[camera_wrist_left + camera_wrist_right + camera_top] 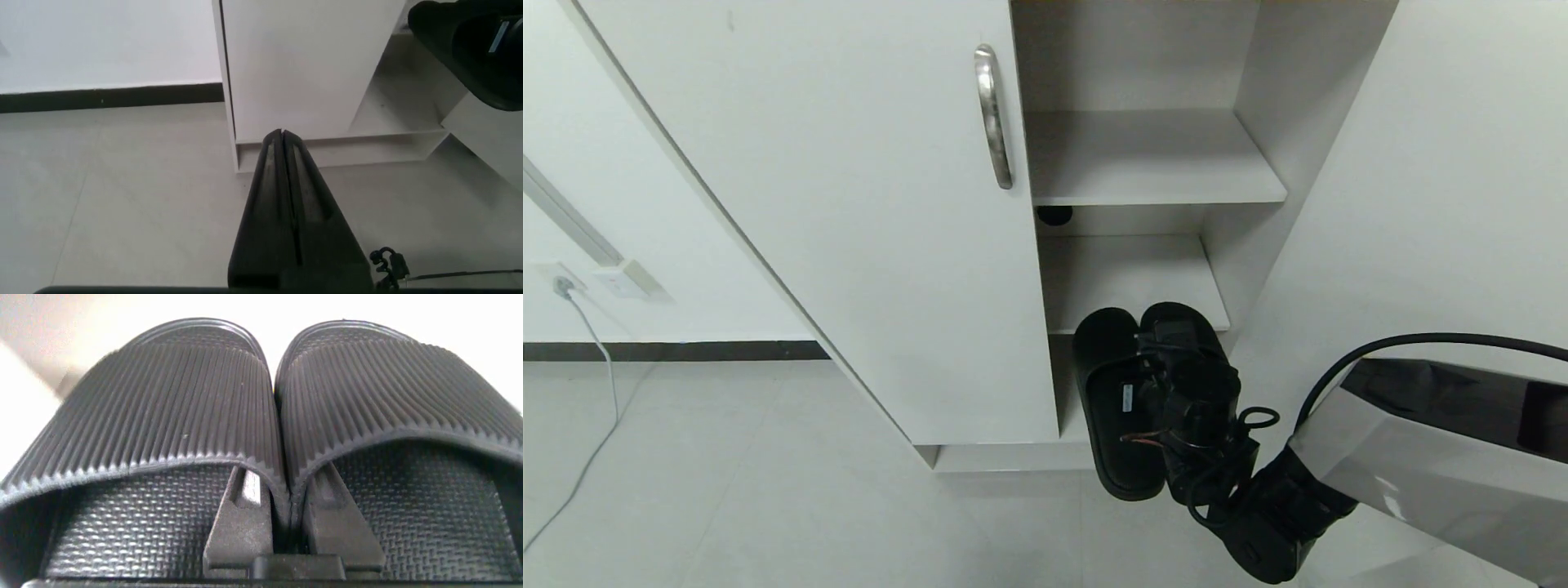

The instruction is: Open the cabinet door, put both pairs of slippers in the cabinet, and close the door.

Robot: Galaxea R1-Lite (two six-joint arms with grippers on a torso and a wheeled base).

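Right claw [282, 502] is clamped on the inner edges of a pair of black slippers [1115, 392], holding them side by side just in front of the lower shelf [1127, 278] of the open cabinet [849, 204]. Left claw [282, 137] hangs closed above the floor [122, 204], near the cabinet's base.

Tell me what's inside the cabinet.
Two shelves, with a small dark thing under the upper one. The black slippers in the right claw hang at the opening. The shut door hides the rest.
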